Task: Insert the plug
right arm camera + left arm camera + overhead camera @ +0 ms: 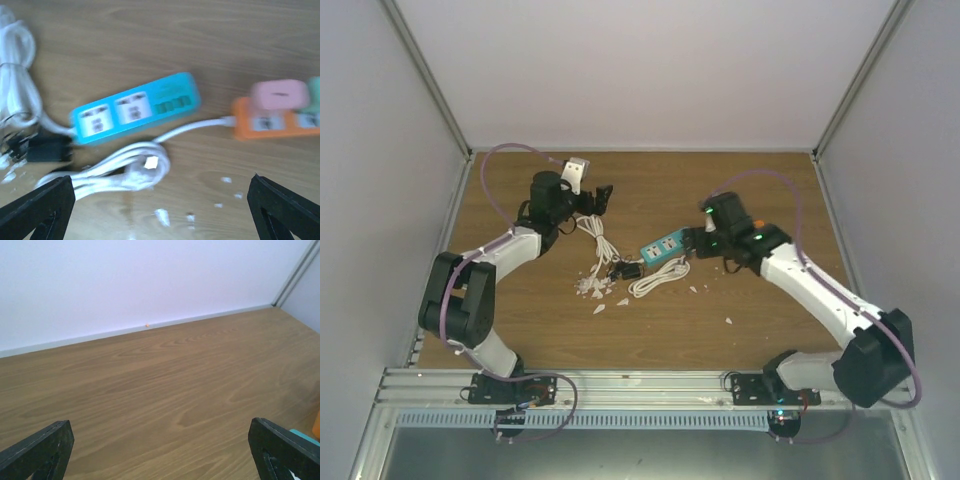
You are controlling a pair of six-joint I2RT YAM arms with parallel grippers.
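While both grippers stand wide and empty, the task reads as barely started. left gripper [603, 197] sits far-left of the clutter, holding nothing. white cable bundle [658, 278], with what looks like its plug [150, 161] (blurred), lies just near of the blue power strip [663, 246] at mid-table; the sockets look vacant. right gripper [688, 243] is at the strip's right end. Left to do: grasp, align, push in. Only the right wrist view shows the orange strip [260, 124] with a pink plug [278, 93]; the left wrist view shows mostly bare tabletop [160, 385].
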